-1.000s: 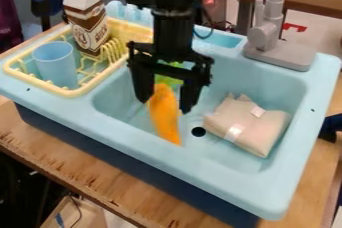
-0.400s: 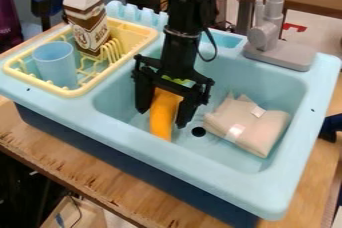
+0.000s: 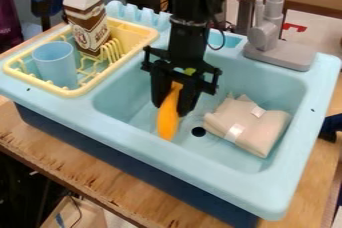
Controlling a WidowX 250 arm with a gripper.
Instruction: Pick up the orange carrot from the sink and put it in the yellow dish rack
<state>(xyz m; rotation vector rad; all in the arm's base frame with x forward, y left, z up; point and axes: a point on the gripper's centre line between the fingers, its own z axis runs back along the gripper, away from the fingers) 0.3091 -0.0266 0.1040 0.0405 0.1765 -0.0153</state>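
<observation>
inside smooth sink (image 3: 167,158) | claw (image 3: 171,109) pinching tapered carrot (image 3: 168,121) | folded cloth (image 3: 255,131) nearby

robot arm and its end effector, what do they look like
The robot arm is black and column-like, with a thin greyish ring around it and a thin dark cable looping loosely beside it. The end effector is black too: a wide crossbar with notched, blocky ends above two broad, flat-looking fingers. I can't make out any markings.

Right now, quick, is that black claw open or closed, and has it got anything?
The black claw is closed on the orange carrot, which sticks out below it.
</observation>
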